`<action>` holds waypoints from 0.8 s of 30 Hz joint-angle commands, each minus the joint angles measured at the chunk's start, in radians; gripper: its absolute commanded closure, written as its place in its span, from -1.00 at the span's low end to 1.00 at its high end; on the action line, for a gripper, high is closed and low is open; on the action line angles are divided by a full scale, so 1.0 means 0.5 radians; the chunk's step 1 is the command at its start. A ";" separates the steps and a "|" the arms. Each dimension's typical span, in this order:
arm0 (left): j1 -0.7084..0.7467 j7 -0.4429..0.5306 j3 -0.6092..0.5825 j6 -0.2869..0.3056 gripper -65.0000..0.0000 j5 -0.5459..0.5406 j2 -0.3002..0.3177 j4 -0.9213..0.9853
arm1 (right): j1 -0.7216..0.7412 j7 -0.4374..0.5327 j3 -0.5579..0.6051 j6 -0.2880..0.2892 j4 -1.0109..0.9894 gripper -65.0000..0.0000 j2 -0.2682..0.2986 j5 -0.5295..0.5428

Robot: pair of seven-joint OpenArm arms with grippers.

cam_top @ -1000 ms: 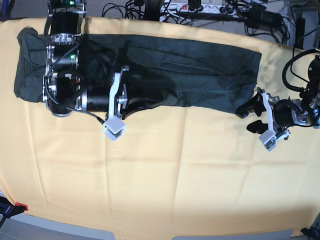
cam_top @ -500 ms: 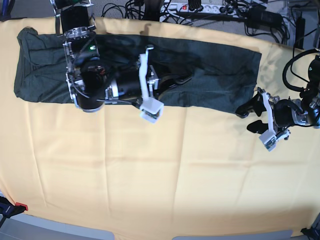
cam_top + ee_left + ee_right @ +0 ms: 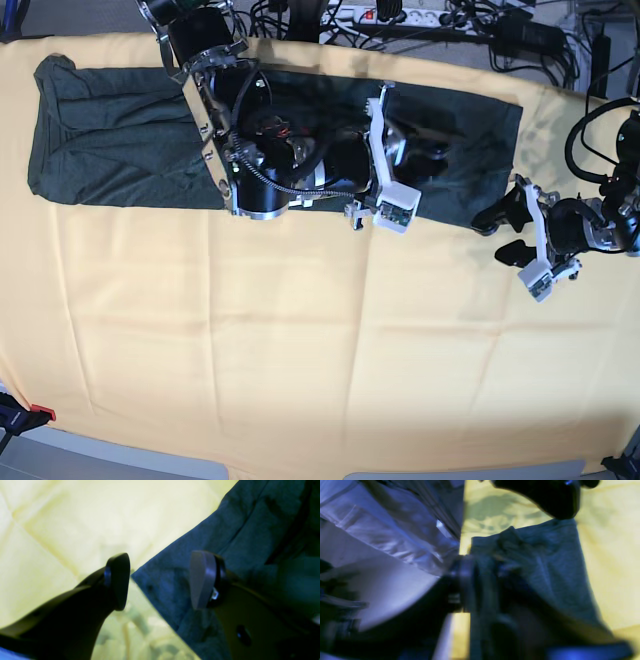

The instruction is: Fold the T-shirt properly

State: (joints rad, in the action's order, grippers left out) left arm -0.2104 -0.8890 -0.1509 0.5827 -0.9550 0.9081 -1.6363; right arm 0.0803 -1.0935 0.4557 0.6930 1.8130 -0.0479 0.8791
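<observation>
The T-shirt [image 3: 110,140] lies as a long dark band across the far part of the yellow tablecloth [image 3: 300,350]. My right arm reaches over its middle. The right gripper [image 3: 425,150] hovers above the shirt's right half with its jaws apart. In the blurred right wrist view the shirt [image 3: 552,567] lies between the spread fingers of the right gripper [image 3: 517,542]. My left gripper [image 3: 500,233] stands open at the shirt's near right corner. In the left wrist view that corner of the shirt [image 3: 225,542] pokes in between the left gripper [image 3: 160,580] fingers, which touch nothing.
Cables and a power strip [image 3: 400,15] crowd the strip behind the table's far edge. A red clamp [image 3: 40,412] sits at the near left corner. The tablecloth shows creases toward the front.
My right arm has swept rightward along the shirt, from its left part to past the middle, and its jaws have opened. The left arm has stayed put.
</observation>
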 commanded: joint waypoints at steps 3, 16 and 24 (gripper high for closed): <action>-0.034 0.058 0.031 -0.002 -0.19 0.002 0.039 -0.022 | 0.090 0.114 -0.008 0.010 0.040 -0.32 -0.014 0.006; -0.033 -0.011 0.034 -0.037 -0.19 0.009 0.040 -0.022 | 0.256 -0.277 -0.510 0.010 0.367 0.99 0.283 0.082; -0.034 -0.003 0.095 -0.037 -0.19 -0.013 -0.002 -0.022 | 0.112 -0.394 -0.960 0.010 0.367 1.00 0.798 0.408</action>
State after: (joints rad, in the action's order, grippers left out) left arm -0.2077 -0.9157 -0.1204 0.5610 -0.9443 0.8875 -1.6363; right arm 0.1143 -1.3132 -0.0204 0.6968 1.9823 0.3454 1.0622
